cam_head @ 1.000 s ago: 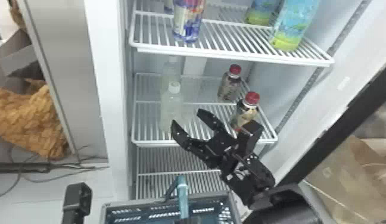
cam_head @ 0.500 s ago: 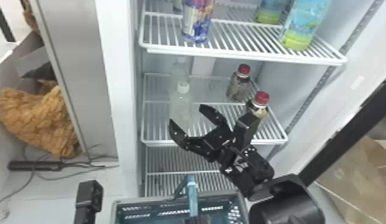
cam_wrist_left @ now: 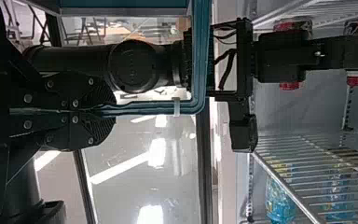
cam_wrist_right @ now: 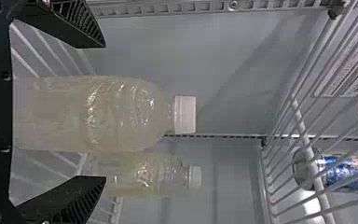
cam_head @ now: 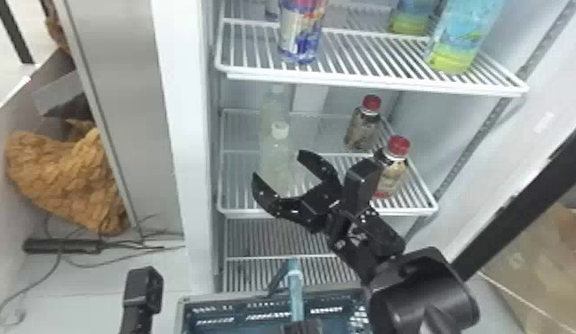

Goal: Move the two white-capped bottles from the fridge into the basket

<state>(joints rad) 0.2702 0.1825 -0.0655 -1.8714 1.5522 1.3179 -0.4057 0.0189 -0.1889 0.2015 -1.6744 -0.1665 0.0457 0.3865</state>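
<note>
Neither transfer is completed yet: the front white-capped bottle point(cam_head: 277, 155) and the rear white-capped bottle point(cam_head: 274, 106) are both supported upright by the wire shelf point(cam_head: 402, 211) in the fridge point(cam_head: 180, 111). The front one is flanked by the spread fingers of the right gripper point(cam_wrist_right: 105, 112), with no clamping seen. The handle point(cam_wrist_left: 199, 60) of the basket point(cam_head: 238, 296) is pinched by the left gripper point(cam_wrist_left: 114, 111). Judging from this, the first grasp is nearly ready to be made; both bottles are left to be lifted out and lowered in.

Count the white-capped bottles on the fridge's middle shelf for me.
2, both upright at the left of the middle shelf: the front bottle is by the right gripper, the rear bottle just behind it. Others could be hidden behind them.
</note>
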